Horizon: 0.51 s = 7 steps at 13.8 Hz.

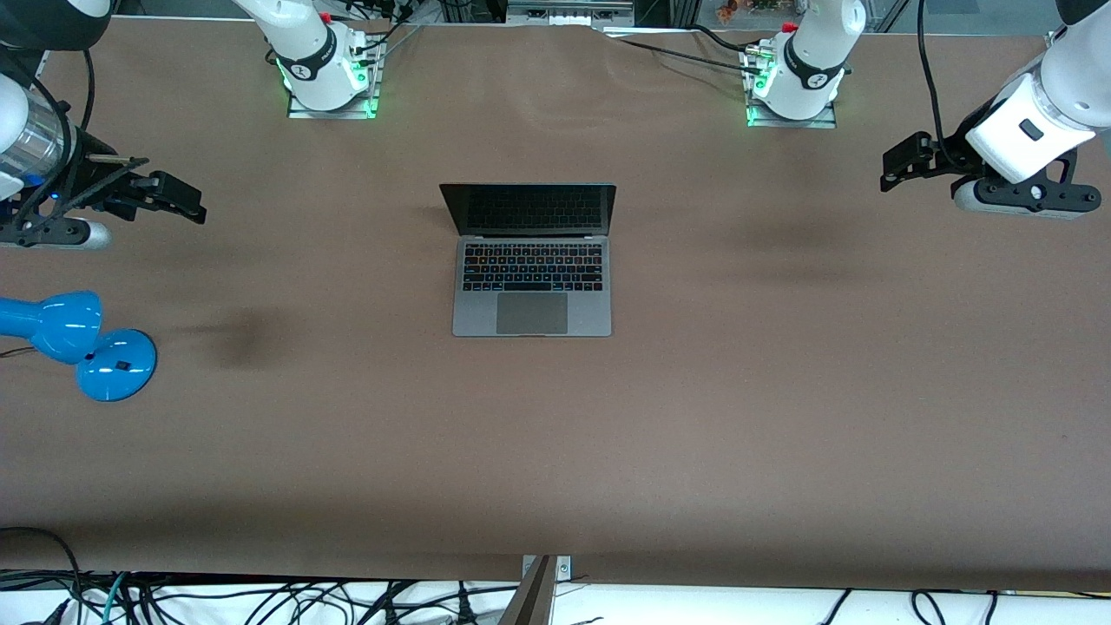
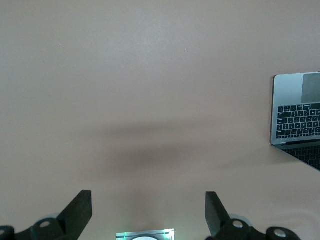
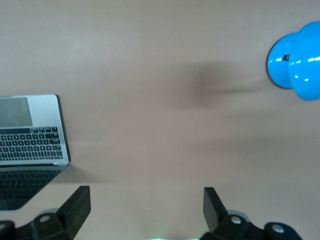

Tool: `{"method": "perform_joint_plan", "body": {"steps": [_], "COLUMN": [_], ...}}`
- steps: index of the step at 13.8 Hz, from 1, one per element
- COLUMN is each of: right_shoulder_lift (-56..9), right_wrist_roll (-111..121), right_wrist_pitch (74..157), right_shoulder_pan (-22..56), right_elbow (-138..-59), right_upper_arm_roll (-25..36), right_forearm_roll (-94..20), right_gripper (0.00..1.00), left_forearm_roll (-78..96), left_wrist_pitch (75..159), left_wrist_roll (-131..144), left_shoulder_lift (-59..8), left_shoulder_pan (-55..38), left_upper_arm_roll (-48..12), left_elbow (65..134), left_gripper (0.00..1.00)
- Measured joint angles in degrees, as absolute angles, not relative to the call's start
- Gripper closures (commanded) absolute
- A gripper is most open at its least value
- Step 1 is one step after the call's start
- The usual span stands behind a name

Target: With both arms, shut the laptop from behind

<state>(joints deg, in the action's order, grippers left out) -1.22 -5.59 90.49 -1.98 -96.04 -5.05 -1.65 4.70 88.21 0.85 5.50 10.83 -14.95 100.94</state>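
The grey laptop (image 1: 531, 278) lies open at the middle of the brown table, its dark screen (image 1: 529, 208) upright on the side toward the robot bases, keyboard facing the front camera. It also shows at the edge of the left wrist view (image 2: 299, 112) and of the right wrist view (image 3: 31, 135). My left gripper (image 1: 898, 165) hangs open and empty above the table at the left arm's end, well apart from the laptop. My right gripper (image 1: 178, 198) hangs open and empty above the table at the right arm's end. In the wrist views the left gripper (image 2: 148, 210) and the right gripper (image 3: 146, 207) hold nothing.
A blue desk lamp (image 1: 78, 338) lies on the table at the right arm's end, nearer the front camera than the right gripper; it also shows in the right wrist view (image 3: 295, 62). The arm bases (image 1: 328, 74) (image 1: 794, 82) stand along the table's back edge. Cables hang below the front edge.
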Motion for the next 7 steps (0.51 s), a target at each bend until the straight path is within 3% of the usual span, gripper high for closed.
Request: {"method": "perform_joint_plan", "body": {"steps": [7], "right_shoulder_lift": [-1.23], "right_wrist_roll": [-2.66], "right_wrist_pitch": [90.47], "right_shoulder_pan": [-1.98], "right_elbow": [-97.49], "right_upper_arm_roll": [-5.1], "right_forearm_roll": [-1.61], "right_gripper": [0.0], "left_forearm_roll": [9.21], "left_wrist_pitch": [87.59], "left_wrist_roll": [4.13], "left_shoulder_lift": [5.5], "left_shoulder_pan": [10.65], "left_upper_arm_roll": [-17.98], "left_elbow": [101.52], "left_gripper": [0.0]}}
